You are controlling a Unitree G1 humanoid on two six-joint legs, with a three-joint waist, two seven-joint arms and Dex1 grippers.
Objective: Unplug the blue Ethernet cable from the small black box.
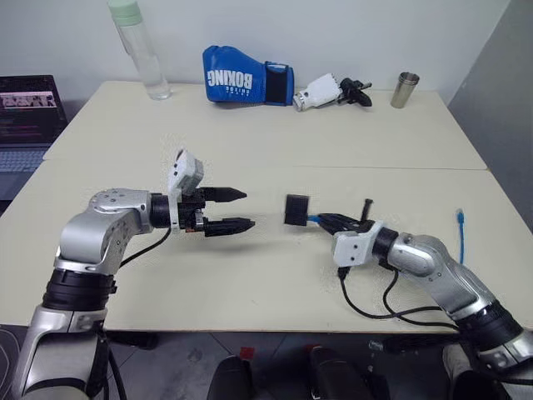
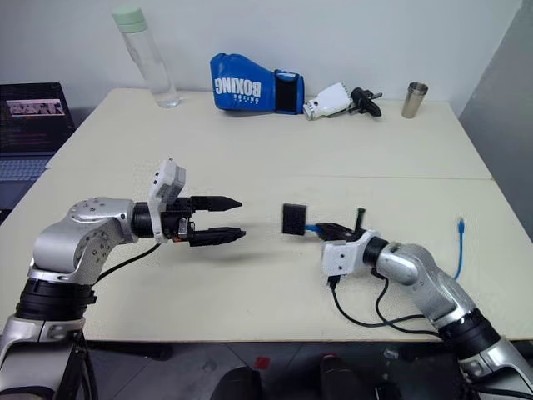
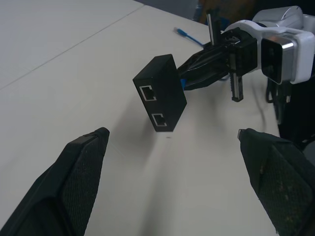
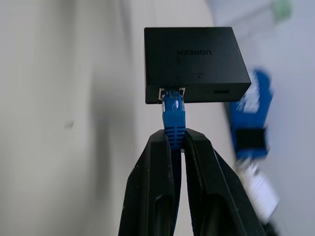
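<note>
— Is it unplugged yet?
— No. The right gripper (image 4: 177, 142) is clamped on the cable (image 4: 173, 110), holding the still-plugged box (image 1: 296, 209) above mid-tabletop (image 1: 275, 150). The left gripper (image 1: 237, 210) waits beside it, fingers apart.

both arms are cased in rounded silver-grey metal shells with black ribbed rings at the joints, and a white boxy camera housing sits on each wrist. the left gripper (image 1: 240, 209) and right gripper (image 4: 178, 142) each end in two tapered matte-black fingers. thin black cables loop from the wrists, lower left and lower right of the frame.
</note>
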